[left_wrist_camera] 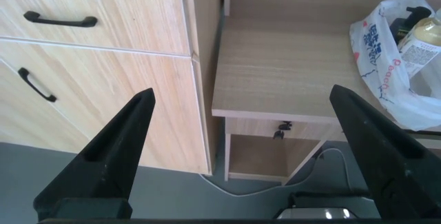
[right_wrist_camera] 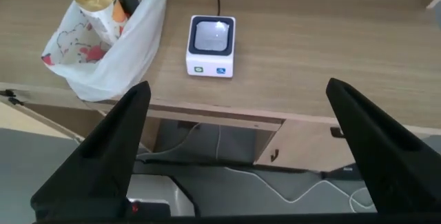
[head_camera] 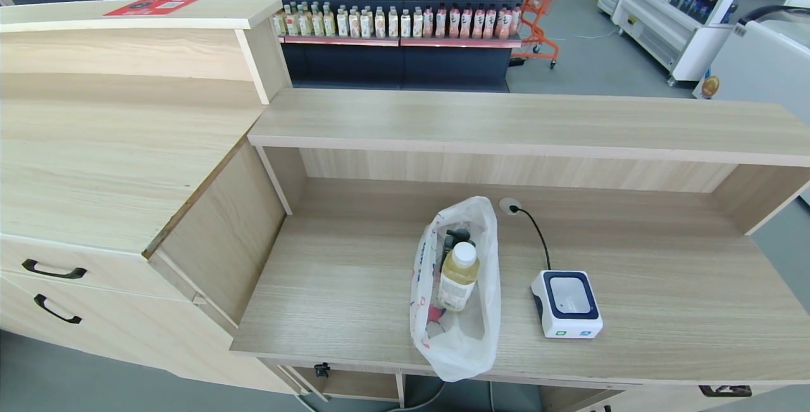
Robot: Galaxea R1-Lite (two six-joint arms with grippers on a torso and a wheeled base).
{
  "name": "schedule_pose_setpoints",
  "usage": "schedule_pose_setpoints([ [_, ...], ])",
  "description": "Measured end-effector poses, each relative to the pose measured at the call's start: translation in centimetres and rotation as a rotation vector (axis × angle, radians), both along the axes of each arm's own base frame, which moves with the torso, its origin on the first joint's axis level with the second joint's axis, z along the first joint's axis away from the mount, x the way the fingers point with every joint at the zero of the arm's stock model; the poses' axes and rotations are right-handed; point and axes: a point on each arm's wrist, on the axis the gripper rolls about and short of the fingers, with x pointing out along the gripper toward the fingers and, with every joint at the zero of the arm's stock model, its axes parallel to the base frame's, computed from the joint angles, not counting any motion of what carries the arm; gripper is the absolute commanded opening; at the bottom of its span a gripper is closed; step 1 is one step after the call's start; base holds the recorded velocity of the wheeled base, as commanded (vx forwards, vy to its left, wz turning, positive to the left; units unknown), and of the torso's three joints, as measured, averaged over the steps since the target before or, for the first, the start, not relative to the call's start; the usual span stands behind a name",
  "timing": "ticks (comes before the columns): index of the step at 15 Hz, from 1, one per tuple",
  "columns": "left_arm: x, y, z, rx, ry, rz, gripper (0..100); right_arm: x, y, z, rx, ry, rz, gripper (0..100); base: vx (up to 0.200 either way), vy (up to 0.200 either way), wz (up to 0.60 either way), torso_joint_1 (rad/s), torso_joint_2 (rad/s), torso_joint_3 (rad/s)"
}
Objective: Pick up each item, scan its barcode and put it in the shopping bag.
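Both my arms are off the front edge of the worktop (head_camera: pixel 664 285) right now. My left end effector (left_wrist_camera: pixel 242 94) is spread wide open with nothing in it, out by the worktop's left front corner, next to the drawer cabinet (left_wrist_camera: pixel 103 65). My right end effector (right_wrist_camera: pixel 238 86) is also wide open and empty, on my side of the scanner (head_camera: pixel 566 303). The shopping bag (head_camera: pixel 455 292) sits open near the front edge, just left of the scanner and not touching it. Inside it there's a yellowish bottle (head_camera: pixel 458 276) with a white cap, leaning a bit, and a dark pump-top bottle (head_camera: pixel 455 238) behind it. A black cable (head_camera: pixel 535 228) runs from the scanner back to a port in the worktop.
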Motion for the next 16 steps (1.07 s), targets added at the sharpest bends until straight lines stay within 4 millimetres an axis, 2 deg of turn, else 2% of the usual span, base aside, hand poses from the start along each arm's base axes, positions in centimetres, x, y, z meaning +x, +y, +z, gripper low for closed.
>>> schedule_pose_setpoints([
  [4,0.0,0.0,0.0,0.0,0.0,0.0,100,-0.49,-0.02,-0.23,-0.002,-0.062,0.01,100,0.0,0.0,0.0,0.0,0.0,0.0],
  [11,0.0,0.0,0.0,-0.001,0.0,0.0,100,-0.58,-0.02,-0.26,0.001,-0.073,0.009,100,0.0,0.0,0.0,0.0,0.0,0.0],
  [16,0.0,0.0,0.0,0.009,0.0,0.001,100,-0.58,-0.02,-0.25,-0.005,-0.074,0.01,100,0.0,-0.2,0.0,0.003,0.0,0.001],
])
